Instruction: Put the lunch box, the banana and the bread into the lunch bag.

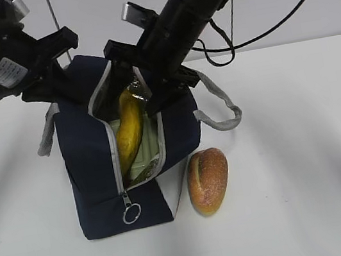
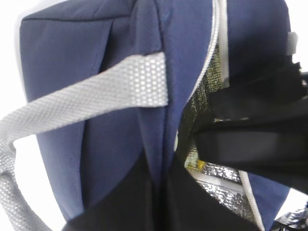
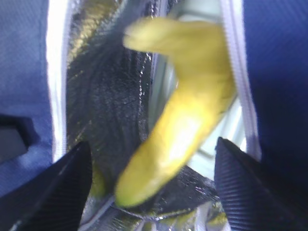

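A: The right gripper (image 3: 151,185) hangs over the mouth of the lunch bag (image 1: 87,154), its jaws spread apart, each black finger (image 3: 57,192) clear of the banana (image 3: 183,110). Nothing is grasped.

B: And the banana?

A: It lies lengthwise in the bag's opening, leaning on the zipper edge, its lower part resting on the pale green lid of the lunch box (image 1: 149,146) already inside. Its far end lies below the rim, right under the gripper.

B: So the risk is there?

A: Unlikely. The banana lies settled inside the bag; a jaw brushing it as the arm lifts away could hardly tip it out over the rim onto the table.

B: The left gripper (image 1: 53,81)?

A: Clenched at the bag's far left top edge, apparently pinching the fabric beside the grey strap handle (image 2: 96,96) to hold the mouth open; the wrist view is too close to show the pinch itself. If that hold slips, the soft wall could sag and narrow the opening.

B: What is still outside?

A: The bread (image 1: 209,180) lies on the white table (image 1: 308,177), touching or nearly touching the bag's near right corner. With the banana lying lengthwise in the gap, the roll may jam against it.
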Controlling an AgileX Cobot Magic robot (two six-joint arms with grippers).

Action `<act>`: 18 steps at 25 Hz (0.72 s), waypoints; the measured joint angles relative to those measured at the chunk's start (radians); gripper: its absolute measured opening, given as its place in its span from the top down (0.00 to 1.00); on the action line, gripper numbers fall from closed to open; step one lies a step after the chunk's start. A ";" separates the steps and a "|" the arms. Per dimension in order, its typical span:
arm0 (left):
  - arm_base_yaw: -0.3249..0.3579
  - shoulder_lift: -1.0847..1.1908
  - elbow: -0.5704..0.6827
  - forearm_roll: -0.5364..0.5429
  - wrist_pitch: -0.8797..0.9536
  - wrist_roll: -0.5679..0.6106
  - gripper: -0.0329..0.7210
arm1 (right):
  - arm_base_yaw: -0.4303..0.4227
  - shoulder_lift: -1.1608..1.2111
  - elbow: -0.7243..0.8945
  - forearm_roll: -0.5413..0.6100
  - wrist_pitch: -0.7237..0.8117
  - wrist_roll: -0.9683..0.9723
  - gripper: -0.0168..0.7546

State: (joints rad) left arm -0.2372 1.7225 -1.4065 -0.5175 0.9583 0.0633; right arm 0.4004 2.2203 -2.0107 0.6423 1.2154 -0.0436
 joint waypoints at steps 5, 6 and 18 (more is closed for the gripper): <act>0.000 0.000 0.000 0.001 0.000 0.000 0.96 | 0.000 -0.143 0.000 -0.151 0.007 0.006 0.26; 0.000 0.000 0.000 0.001 0.000 0.000 0.96 | 0.000 -0.181 0.000 -0.187 0.010 0.018 0.27; 0.000 0.000 0.000 0.001 0.001 0.000 0.96 | 0.000 -0.547 0.452 -0.360 -0.136 0.093 0.27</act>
State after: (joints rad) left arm -0.2372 1.7225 -1.4065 -0.5167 0.9592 0.0636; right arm 0.4004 1.6733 -1.5585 0.2825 1.0789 0.0498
